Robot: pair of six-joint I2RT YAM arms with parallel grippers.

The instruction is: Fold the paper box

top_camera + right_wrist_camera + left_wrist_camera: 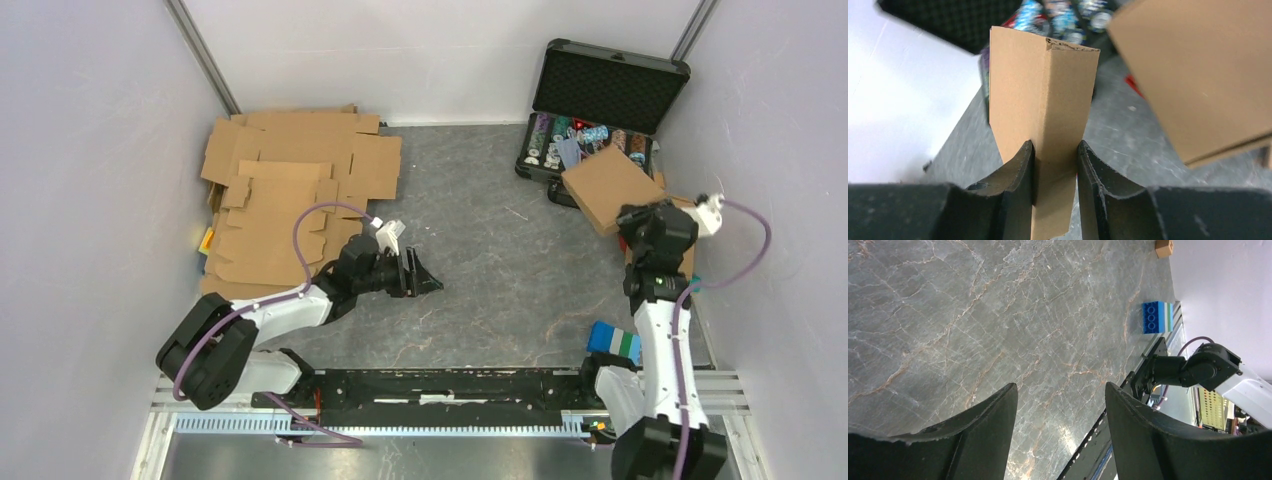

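Upper left, we see flat cardboard sheets (290,190) stacked. Mid-frame, the left gripper (425,275) hovers over the table (500,250), jaws spread, nothing between them. Far right, the right gripper (1055,150) pinches the paper box (1043,90) by its folded edge.

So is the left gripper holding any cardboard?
No, the left gripper is open and only table shows in its gap.
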